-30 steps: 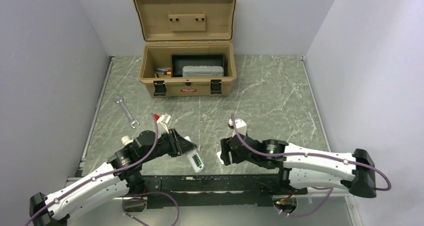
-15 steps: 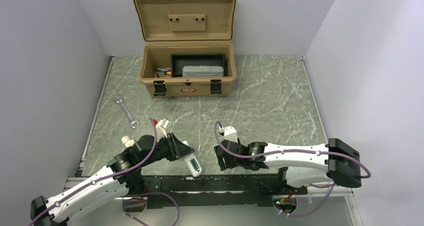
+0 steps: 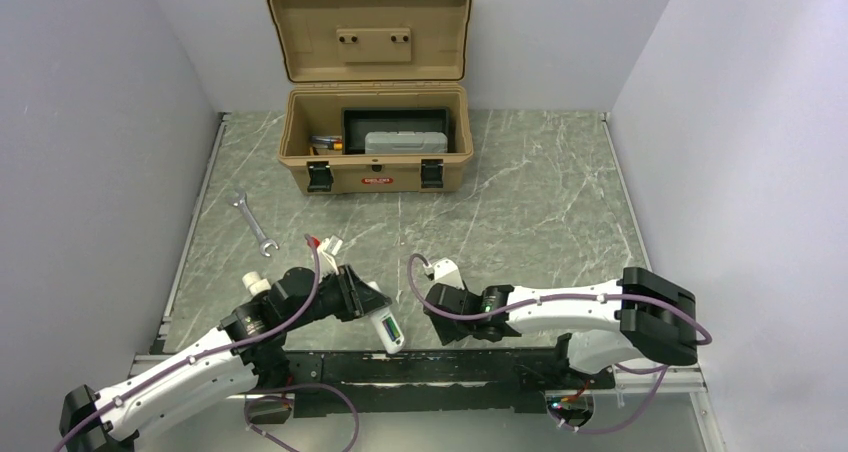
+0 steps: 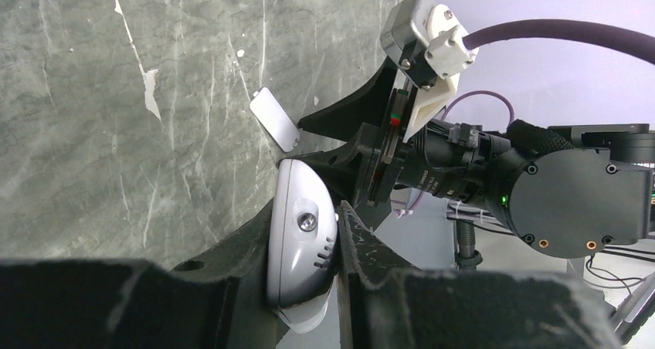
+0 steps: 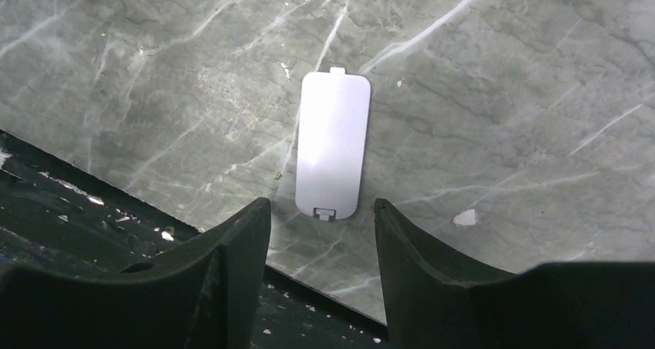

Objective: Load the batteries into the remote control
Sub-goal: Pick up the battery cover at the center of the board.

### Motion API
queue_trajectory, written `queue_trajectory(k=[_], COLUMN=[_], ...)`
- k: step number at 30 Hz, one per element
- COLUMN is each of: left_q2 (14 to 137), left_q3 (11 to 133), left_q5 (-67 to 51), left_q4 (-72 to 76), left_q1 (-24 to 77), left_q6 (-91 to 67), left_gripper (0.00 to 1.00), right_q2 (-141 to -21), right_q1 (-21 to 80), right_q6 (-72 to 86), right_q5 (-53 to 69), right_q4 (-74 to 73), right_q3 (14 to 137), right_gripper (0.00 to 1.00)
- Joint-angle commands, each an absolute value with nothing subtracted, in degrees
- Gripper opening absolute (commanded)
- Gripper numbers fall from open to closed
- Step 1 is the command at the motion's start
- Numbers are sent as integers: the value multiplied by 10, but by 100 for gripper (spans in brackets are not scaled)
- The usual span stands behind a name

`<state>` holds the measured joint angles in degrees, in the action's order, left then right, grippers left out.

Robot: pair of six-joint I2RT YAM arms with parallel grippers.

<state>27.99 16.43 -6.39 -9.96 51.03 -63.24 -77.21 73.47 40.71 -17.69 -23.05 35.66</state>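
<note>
While the green marble counter (image 3: 540, 202) carries a tan toolbox (image 3: 375, 174) at its far side, lid up, with a black tray (image 3: 395, 120) and a grey case (image 3: 405, 142) inside, both hands are at its near edge, the right one low, the left one raised. Left hand (image 3: 372, 307) (image 4: 305, 214): clamped on the remote control (image 3: 388, 327) (image 4: 301, 249), one finger on each long side. The remote's rounded end, with a small lens, pokes out past the fingertips toward the right hand. It is tilted, just inside the near edge, between the two hands; can't tell if its tip touches the counter. Small green patch on its upward side, too small to identify. Right hand (image 3: 440, 317) (image 5: 322, 210): jaws apart, nothing in them, tips down at the counter and flanking the near end of the white tab (image 5: 332, 144) (image 4: 275, 119), gap on each side, no contact. That tab lies flat on the counter, just beside the remote's tip. Silver wrench (image 3: 253, 224) lies on the left part of the counter, apart from both hands.
</note>
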Motion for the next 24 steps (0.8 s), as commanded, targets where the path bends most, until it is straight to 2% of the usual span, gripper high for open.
queue_trajectory(k=[1, 24], left_q2=[278, 276], left_q3=[193, 192], left_q5=[-72, -71], left_q4=[-65, -61], left_q1=[509, 509], left_q6=[-624, -625], left_gripper=[0, 0], right_q2=[-790, -844], right_q1=[737, 738], right_q6=[391, 414], right_q5=[-165, -192], right_q4=[-200, -283], right_q3=[372, 403], right_gripper=[54, 35])
